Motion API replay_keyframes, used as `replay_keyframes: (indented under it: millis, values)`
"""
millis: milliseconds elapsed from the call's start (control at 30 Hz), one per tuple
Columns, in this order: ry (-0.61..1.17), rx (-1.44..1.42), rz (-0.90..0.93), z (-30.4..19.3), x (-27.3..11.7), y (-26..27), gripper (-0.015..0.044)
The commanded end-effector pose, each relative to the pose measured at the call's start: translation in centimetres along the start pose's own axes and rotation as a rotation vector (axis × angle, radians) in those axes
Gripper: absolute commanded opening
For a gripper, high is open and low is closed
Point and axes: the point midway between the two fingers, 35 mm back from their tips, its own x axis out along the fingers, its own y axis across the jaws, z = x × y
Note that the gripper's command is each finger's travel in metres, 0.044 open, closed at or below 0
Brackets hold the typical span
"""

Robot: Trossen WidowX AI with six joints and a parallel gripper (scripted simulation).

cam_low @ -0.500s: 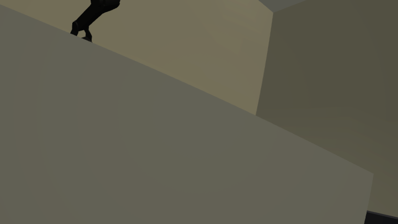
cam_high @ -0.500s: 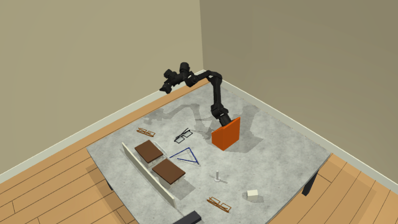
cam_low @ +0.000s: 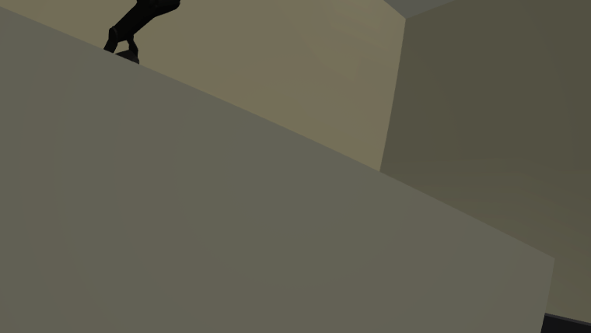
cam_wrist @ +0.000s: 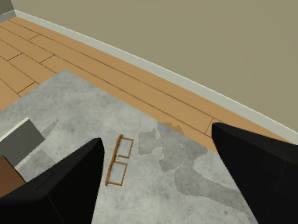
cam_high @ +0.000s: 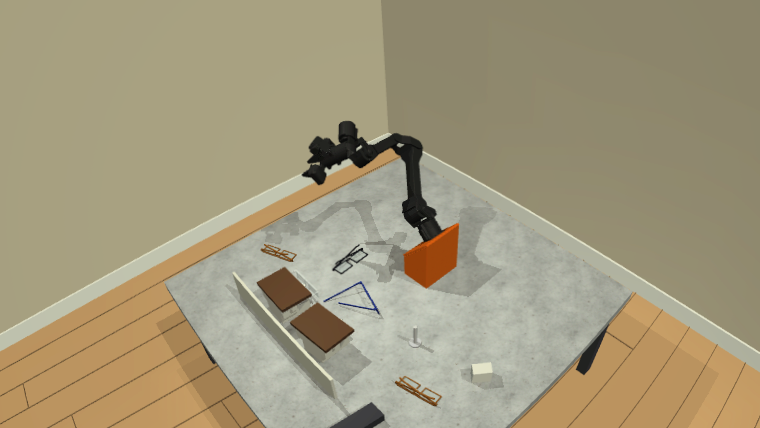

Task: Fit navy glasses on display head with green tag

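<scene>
The navy glasses [cam_high: 369, 296] lie on the grey table with both temples spread open towards the two brown-topped blocks. These blocks, a far one [cam_high: 284, 288] and a near one [cam_high: 322, 326], appear to be the display heads seen from above. Their faces, noses and ears are hidden, and no green tag shows. My gripper [cam_high: 306, 167] [cam_wrist: 157, 137] is open and empty, high above the table's back left part, well away from the navy glasses. The exterior view shows only part of the gripper behind a grey surface.
Black glasses [cam_high: 350, 260] lie behind the navy ones. Orange-brown glasses [cam_high: 278, 253] [cam_wrist: 115, 160] lie at the back left; another orange-brown pair [cam_high: 418, 390] lies in front. A pale low wall [cam_high: 284, 334] runs left of the blocks. An orange panel [cam_high: 441, 257], white peg stand [cam_high: 415, 343] and cream block [cam_high: 481, 372] stand to the right.
</scene>
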Motion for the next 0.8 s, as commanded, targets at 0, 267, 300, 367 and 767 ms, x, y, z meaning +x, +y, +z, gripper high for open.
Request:
replay_keyframes:
  millis: [0, 267, 300, 367, 767]
  values:
    - [-0.028, -0.256, 0.074, 0.0, 0.9, 5.1, 0.023]
    - [0.009, -0.839, 0.352, -6.5, 1.5, 17.6, 0.02]
    - [0.02, -0.907, 0.393, -7.8, 1.4, 18.9, 0.02]
    - [0.045, -1.028, 0.47, -10.3, 1.1, 20.9, 0.02]
    - [0.335, -1.693, 1.012, -27.5, -3.4, 25.3, 0.02]
